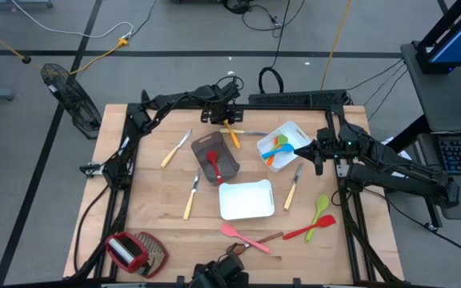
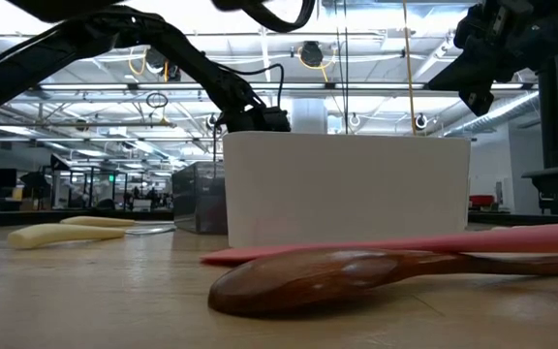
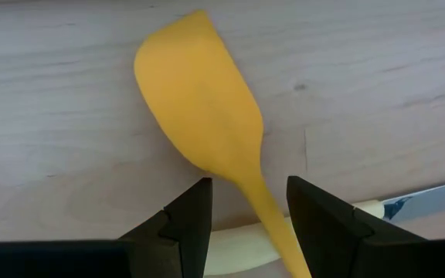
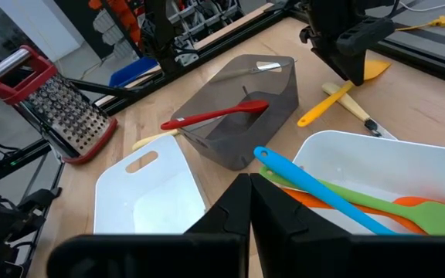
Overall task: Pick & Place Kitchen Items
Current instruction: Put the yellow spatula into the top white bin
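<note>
The left gripper (image 3: 242,224) is held low over the yellow spatula (image 3: 207,123), just beyond the far side of the grey bin (image 1: 215,157). Its fingers (image 3: 188,224) are parted and stand on either side of the spatula's handle; contact with the handle cannot be made out, so the hand is recorded as released, not clenched. The spatula lies flat on the wooden table (image 1: 150,200), its handle crossing a pale-handled knife (image 3: 234,249). The right gripper (image 4: 250,202) is seen to the right of the grey bin, above the near rim of the white tray (image 4: 377,166) that holds a blue utensil (image 4: 315,188), a green one (image 4: 361,202) and an orange one (image 4: 416,205). Its fingers are pressed together with nothing between them. Inside the grey bin a red spoon (image 4: 215,116) is noted, propped on the bin's rim. An empty white tray (image 1: 246,199) lies just in front of the bin. Further pale-handled knives, a green spoon (image 1: 320,207), a red utensil (image 1: 310,230), a pink utensil (image 1: 242,235) and a brown wooden spoon (image 2: 356,276) are spread over the table nearer its front edge.
</note>
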Robot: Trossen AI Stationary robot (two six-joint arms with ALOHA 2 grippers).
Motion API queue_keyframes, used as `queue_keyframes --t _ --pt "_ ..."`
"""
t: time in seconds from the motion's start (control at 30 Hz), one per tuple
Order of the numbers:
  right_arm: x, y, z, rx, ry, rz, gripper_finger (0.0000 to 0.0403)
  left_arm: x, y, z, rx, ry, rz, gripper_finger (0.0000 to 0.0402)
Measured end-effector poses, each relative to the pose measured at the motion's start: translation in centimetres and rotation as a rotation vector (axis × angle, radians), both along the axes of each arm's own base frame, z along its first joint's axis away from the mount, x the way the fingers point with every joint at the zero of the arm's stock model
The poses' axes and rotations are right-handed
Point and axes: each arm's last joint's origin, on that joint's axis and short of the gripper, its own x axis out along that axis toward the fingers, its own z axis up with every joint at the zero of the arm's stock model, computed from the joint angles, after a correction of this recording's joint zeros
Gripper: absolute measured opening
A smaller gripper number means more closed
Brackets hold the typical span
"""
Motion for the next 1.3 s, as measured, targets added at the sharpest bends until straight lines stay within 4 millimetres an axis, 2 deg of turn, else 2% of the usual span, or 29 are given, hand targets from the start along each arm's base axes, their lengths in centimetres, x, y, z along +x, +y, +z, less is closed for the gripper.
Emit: queue_keyframes --t 0.5,0.83,1.13,1.3 --pt "0.00 0.00 0.00 0.000 0.000 0.000 0.0000 0.24 -0.37 -0.01 0.004 0.005 -0.002 0.0168" --pt "0.00 0.00 0.00 0.000 0.000 0.000 0.0000 0.25 -0.27 0.03 0.026 0.010 -0.004 0.0104" --pt "0.00 0.00 0.00 0.000 0.000 0.000 0.0000 0.22 -0.27 0.03 0.034 0.018 -0.012 0.0131" --pt "0.00 0.00 0.00 0.000 0.000 0.001 0.0000 0.23 -0.26 0.04 0.039 0.018 -0.026 0.0133"
